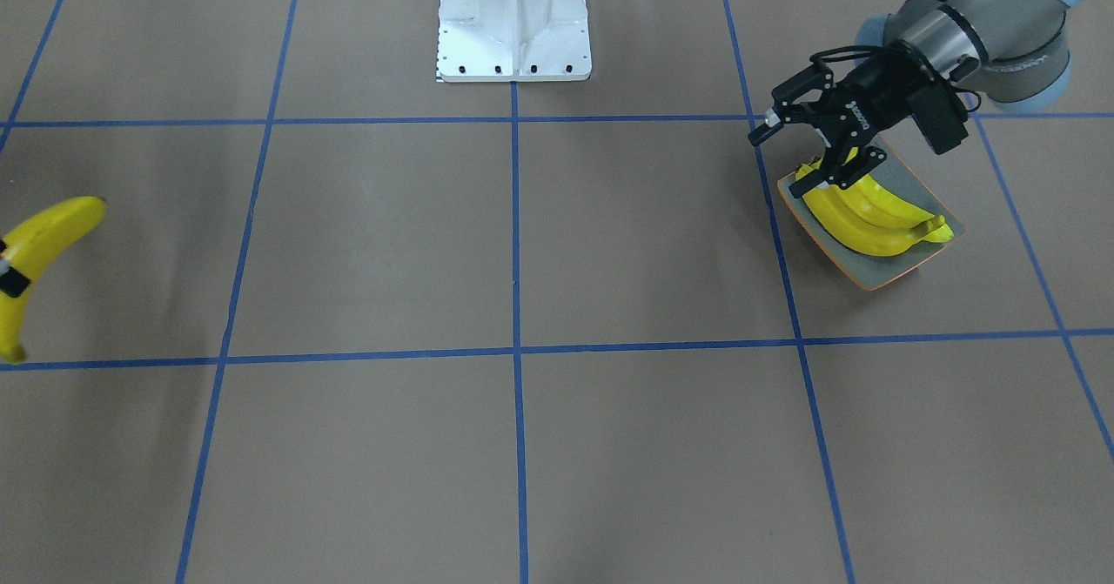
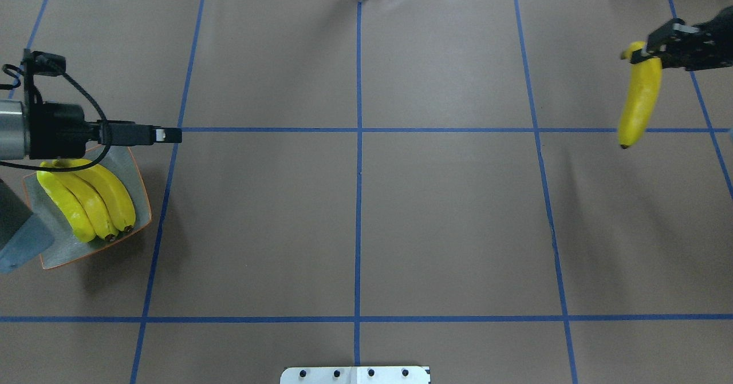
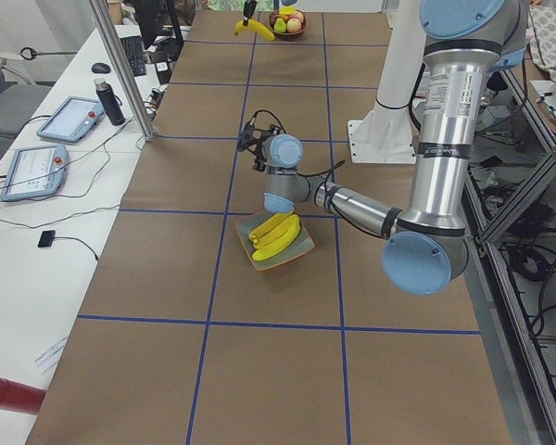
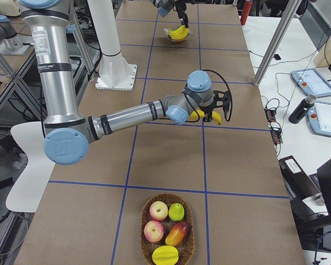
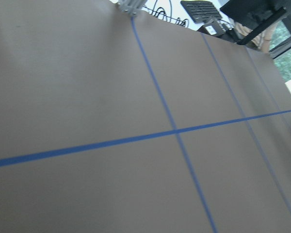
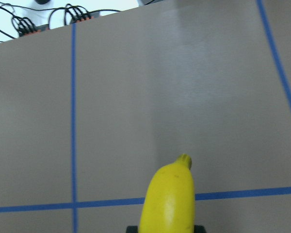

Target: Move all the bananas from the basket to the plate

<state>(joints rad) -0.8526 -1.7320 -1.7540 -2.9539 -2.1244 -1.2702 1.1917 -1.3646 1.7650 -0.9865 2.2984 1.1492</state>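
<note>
My right gripper's (image 2: 646,53) fingers are clamped around the middle of a banana (image 2: 638,101), which hangs lifted off the brown table (image 2: 366,212) near its right end. My left gripper (image 1: 781,164) has its fingers spread wide around nothing, just over one edge of the plate (image 1: 870,272). There, three bananas (image 1: 870,218) lie side by side, touching. The basket (image 4: 166,234) of other fruit sits well apart from the plate.

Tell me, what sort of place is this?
Most likely a robotics lab: robot arms at a table gridded with blue tape, control tablets on a side desk, and bananas as practice props.
</note>
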